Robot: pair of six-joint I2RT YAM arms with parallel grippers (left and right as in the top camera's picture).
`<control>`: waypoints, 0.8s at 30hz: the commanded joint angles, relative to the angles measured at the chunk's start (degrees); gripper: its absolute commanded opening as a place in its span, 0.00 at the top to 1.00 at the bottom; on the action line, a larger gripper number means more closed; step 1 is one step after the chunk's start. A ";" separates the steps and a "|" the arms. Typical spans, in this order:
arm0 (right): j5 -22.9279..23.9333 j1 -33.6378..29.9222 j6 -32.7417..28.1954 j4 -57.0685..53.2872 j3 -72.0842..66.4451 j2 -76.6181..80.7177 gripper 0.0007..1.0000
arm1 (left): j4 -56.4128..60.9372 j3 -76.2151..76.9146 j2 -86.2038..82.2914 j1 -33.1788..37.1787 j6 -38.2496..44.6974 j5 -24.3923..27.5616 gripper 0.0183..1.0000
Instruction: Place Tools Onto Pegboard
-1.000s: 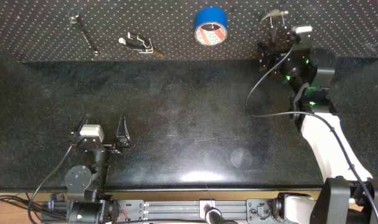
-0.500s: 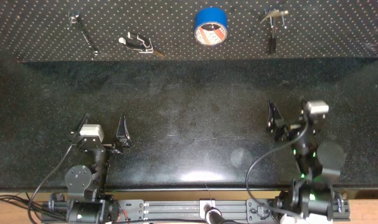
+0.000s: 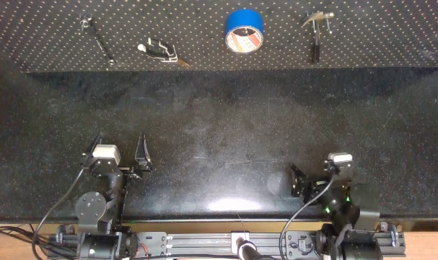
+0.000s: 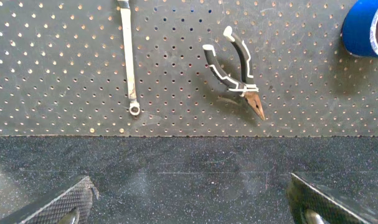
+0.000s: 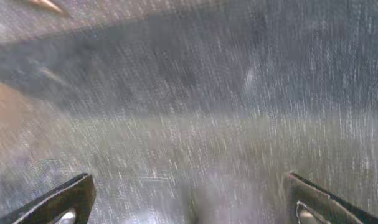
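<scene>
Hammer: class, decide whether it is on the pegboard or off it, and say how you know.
On. The hammer hangs on the perforated pegboard, head uppermost in the top view, beyond the black table.

Dark, speckled bench point(image 3: 219, 123), matte and faintly scuffed, spanning the full width. Catches a pale patch of overhead light point(image 3: 233, 204) near the front edge, with a dimmer smudge just beside it. Ends at a strip of light wood point(image 3: 431, 254) along the front right corner.
</scene>
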 commanded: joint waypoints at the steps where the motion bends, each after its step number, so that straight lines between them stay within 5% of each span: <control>1: 11.93 1.66 0.07 12.28 0.00 -0.72 0.03 | -0.28 -0.13 -0.52 0.13 0.74 0.15 0.00; 3: 20.61 1.66 0.02 18.86 0.00 -0.72 0.02 | -0.28 -0.13 -0.52 0.13 0.74 0.15 0.00; 11: 24.79 5.84 -1.92 46.34 -10.67 -0.72 0.03 | -0.28 -0.13 -0.52 0.13 0.74 0.15 0.01; 14: 24.55 5.81 -1.90 36.41 -10.86 -0.74 0.03 | -0.28 -0.13 -0.52 0.13 0.74 0.15 0.00; 24: 24.59 5.84 -1.90 36.85 -10.86 -0.70 0.03 | -0.28 -0.13 -0.52 0.13 0.74 0.15 0.00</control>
